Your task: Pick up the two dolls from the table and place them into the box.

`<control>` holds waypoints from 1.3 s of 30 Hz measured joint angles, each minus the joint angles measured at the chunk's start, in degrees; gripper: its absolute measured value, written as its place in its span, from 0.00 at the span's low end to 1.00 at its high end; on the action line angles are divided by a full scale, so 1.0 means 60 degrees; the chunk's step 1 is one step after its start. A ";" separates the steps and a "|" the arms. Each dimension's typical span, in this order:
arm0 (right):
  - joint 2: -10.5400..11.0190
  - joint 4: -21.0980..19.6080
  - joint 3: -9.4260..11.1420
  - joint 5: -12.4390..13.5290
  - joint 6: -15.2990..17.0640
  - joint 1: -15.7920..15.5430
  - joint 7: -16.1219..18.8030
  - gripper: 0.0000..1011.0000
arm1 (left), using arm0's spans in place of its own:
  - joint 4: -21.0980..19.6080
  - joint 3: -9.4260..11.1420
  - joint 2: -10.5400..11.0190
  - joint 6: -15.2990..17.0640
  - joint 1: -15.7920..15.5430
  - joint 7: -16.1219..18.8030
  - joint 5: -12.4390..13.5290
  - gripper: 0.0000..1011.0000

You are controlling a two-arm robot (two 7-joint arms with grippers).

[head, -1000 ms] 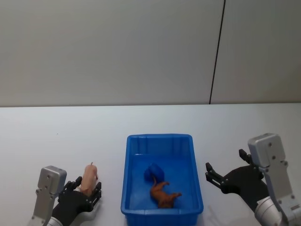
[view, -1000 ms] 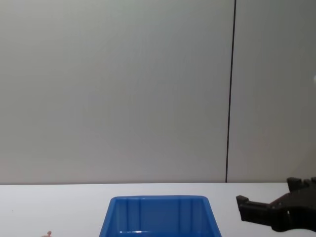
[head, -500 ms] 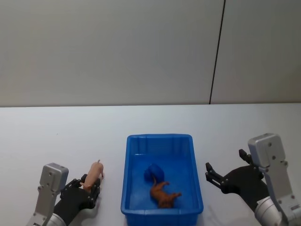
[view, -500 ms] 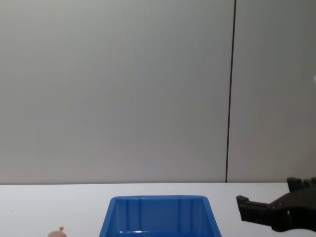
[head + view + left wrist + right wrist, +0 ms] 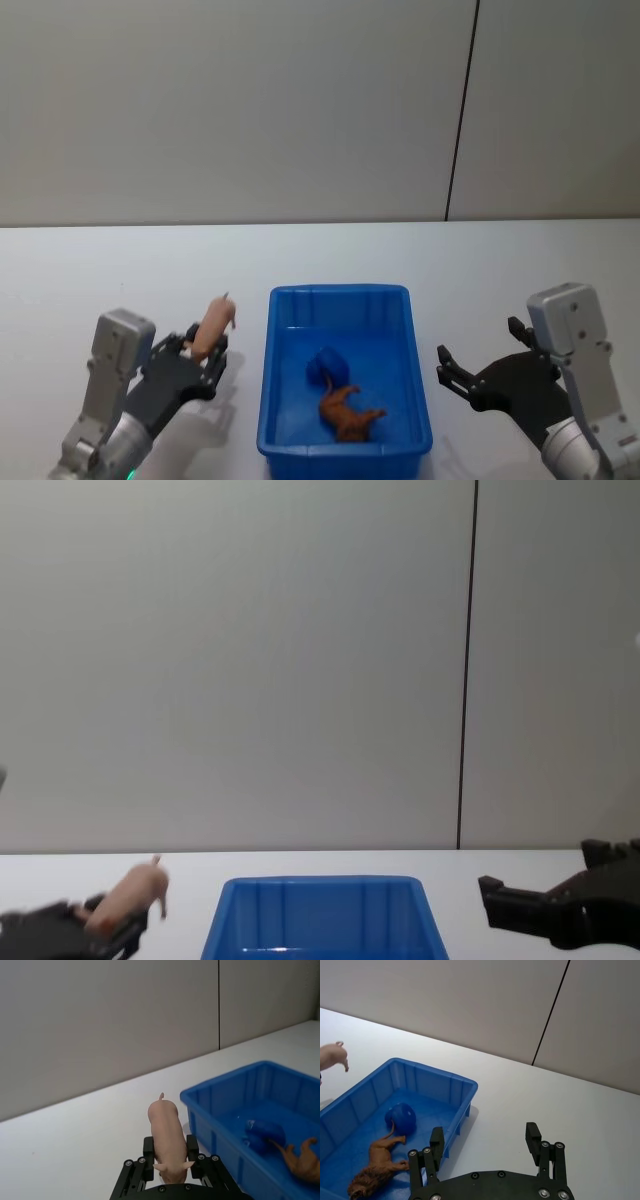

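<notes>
A pale pink pig doll point(image 5: 213, 322) hangs above the white table point(image 5: 130, 270), with my left gripper point(image 5: 205, 352) shut on its body just left of the blue box point(image 5: 338, 292). In the left wrist view the pig doll point(image 5: 167, 1135) stands out between the fingers point(image 5: 148, 1147), its curly tail pointing away, beside the box point(image 5: 215, 1083). A brown animal doll point(image 5: 345, 412) lies on its side inside the box. My right gripper point(image 5: 478, 345) hovers open and empty to the right of the box.
A rounded blue object point(image 5: 326, 365) sits in the box just behind the brown doll. A plain grey wall with a dark vertical seam point(image 5: 460, 110) stands behind the table. White tabletop stretches on both sides of the box.
My left gripper has risen off the table with the pig doll and moved forward, closer to the box's left rim. The right gripper has not moved.
</notes>
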 joint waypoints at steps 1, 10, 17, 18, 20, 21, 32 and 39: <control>0.0000 0.0000 0.0000 0.0000 0.0000 0.0000 0.0001 0.99 | -0.0044 -0.0008 -0.0015 -0.0014 -0.0040 -0.0022 0.0034 0.38; 0.0000 0.0000 0.0000 0.0000 0.0000 0.0000 0.0001 0.99 | -0.0446 0.0018 -0.0274 -0.0127 -0.0480 -0.0485 0.0521 0.38; 0.0000 0.0000 0.0000 0.0000 0.0000 0.0000 0.0000 0.99 | -0.0570 0.0167 -0.0612 -0.0077 -0.0876 -0.0951 0.0848 0.48; 0.0000 0.0000 -0.0001 0.0000 0.0000 0.0001 0.0000 0.99 | -0.0577 0.0193 -0.0678 -0.0059 -0.0946 -0.1028 0.0897 0.54; 0.0000 0.0000 0.0000 0.0000 0.0000 0.0000 0.0000 0.99 | -0.0581 0.0223 -0.0767 -0.0039 -0.1046 -0.1134 0.0961 0.60; 0.0000 0.0000 0.0000 0.0000 0.0000 0.0001 0.0000 0.99 | -0.0582 0.0236 -0.0791 -0.0035 -0.1076 -0.1167 0.0980 0.62; 0.0000 0.0000 -0.0001 0.0000 0.0000 0.0000 0.0000 0.99 | -0.0580 0.0298 -0.1036 -0.0062 -0.1363 -0.1460 0.1123 0.94; 0.0000 0.0000 0.0000 0.0000 0.0000 0.0000 0.0000 0.99 | -0.0594 0.0306 -0.1109 -0.0120 -0.1451 -0.1523 0.1150 0.99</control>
